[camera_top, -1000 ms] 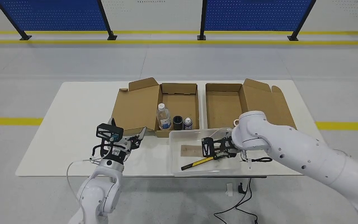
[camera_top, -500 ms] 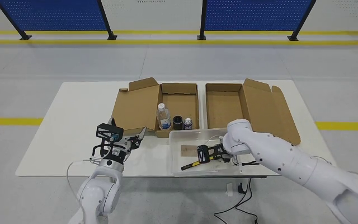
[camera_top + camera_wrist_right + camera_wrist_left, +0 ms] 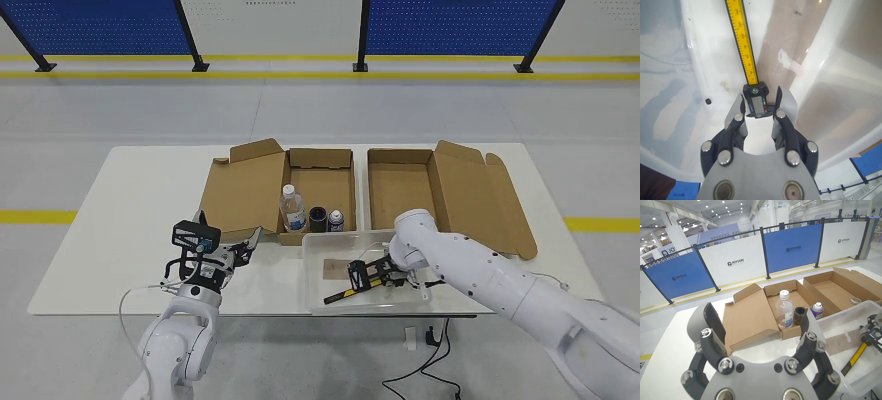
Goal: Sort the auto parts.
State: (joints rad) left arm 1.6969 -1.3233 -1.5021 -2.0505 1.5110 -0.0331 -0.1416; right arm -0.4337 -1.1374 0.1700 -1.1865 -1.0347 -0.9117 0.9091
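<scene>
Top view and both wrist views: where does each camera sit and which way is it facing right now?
Top view: above the arms, looking down at the table; left arm and right arm show.
Left wrist view: on the left arm, facing across the cardboard boxes toward the fence; its open left claw shows.
Right wrist view: on the right arm, looking down into the clear bin; its open right claw straddles the caliper.
Shared: top and left wrist views both show the bottle and caliper.
</scene>
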